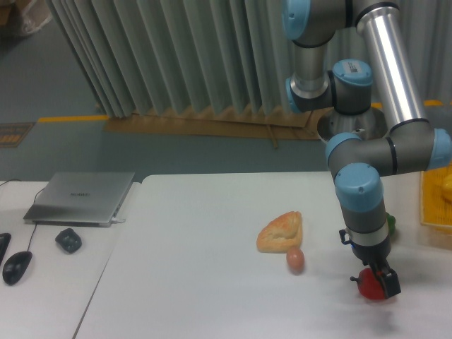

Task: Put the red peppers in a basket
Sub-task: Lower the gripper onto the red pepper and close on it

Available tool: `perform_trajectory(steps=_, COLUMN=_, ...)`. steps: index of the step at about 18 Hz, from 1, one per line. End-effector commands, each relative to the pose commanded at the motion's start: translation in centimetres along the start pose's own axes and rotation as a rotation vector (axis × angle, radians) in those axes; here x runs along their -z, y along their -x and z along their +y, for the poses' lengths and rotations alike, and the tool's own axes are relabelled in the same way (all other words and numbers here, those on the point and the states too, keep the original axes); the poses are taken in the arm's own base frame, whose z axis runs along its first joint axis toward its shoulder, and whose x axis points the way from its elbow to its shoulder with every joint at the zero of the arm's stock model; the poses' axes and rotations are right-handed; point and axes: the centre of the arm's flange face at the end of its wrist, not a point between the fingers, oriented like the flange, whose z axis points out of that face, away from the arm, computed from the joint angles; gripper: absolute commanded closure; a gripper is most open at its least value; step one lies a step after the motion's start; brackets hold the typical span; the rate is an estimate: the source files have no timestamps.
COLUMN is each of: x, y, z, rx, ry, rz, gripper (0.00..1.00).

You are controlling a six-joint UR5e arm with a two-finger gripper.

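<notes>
The red pepper (369,287) lies on the white table (205,282) at the front right, its dark stem pointing left. My gripper (380,281) has come straight down onto it, with a dark finger (390,284) covering the pepper's right side. The jaws are open and do not grip the pepper. The yellow basket (436,189) is cut off by the right edge of the frame, behind and to the right of the pepper.
A green pepper (390,225) peeks out from behind the arm. A piece of bread (281,232) and a brown egg (296,260) lie left of the red pepper. Far left are a laptop (80,198), a small dark object (68,240) and a mouse (17,267).
</notes>
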Motion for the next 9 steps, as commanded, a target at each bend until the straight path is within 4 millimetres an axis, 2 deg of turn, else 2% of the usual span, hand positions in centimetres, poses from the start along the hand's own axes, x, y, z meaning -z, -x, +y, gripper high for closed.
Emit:
perform_trajectory(steps=1, x=0.2, y=-0.1, z=0.1, rx=0.009, ry=0.000, rz=-0.001, gripper=0.29)
perform_trajectory(steps=2, x=0.2, y=-0.2, z=0.1, rx=0.009, ry=-0.001, rz=0.000, gripper=0.34)
perform_trajectory(steps=4, x=0.3, y=-0.3, z=0.1, rx=0.011, ry=0.000, rz=0.000, gripper=0.42)
perform_trajectory(steps=7, x=0.7, y=-0.3, z=0.2, rx=0.011, ry=0.000, rz=-0.005, gripper=0.42)
perform_trajectory(steps=9, x=1.4, y=-0.6, z=0.4, rx=0.011, ry=-0.001, rz=-0.011, gripper=0.46)
